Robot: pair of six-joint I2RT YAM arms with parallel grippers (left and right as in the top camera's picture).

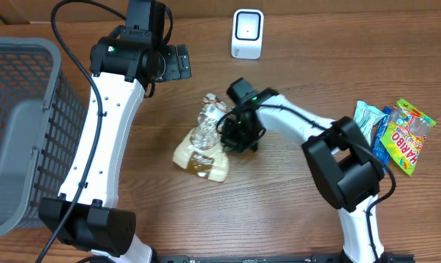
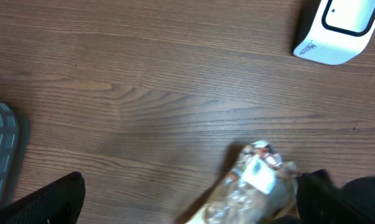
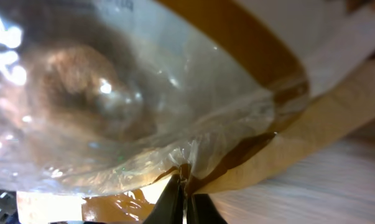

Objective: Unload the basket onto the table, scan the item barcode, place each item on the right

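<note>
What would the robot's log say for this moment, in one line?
right gripper: shut on snack bag edge | left gripper: open, empty | barcode scanner: bag not yet presented

**A mock shop checkout**

A white barcode scanner (image 1: 247,33) stands on a wood-grain counter (image 1: 279,219). A grey plastic shopping basket (image 1: 59,131) sits at one end, and packaged goods lie about: bright sweet packets (image 1: 406,135) and a wrapped pastry (image 1: 202,146). Robot arms (image 1: 110,131) suggest a lab set-up.
</note>
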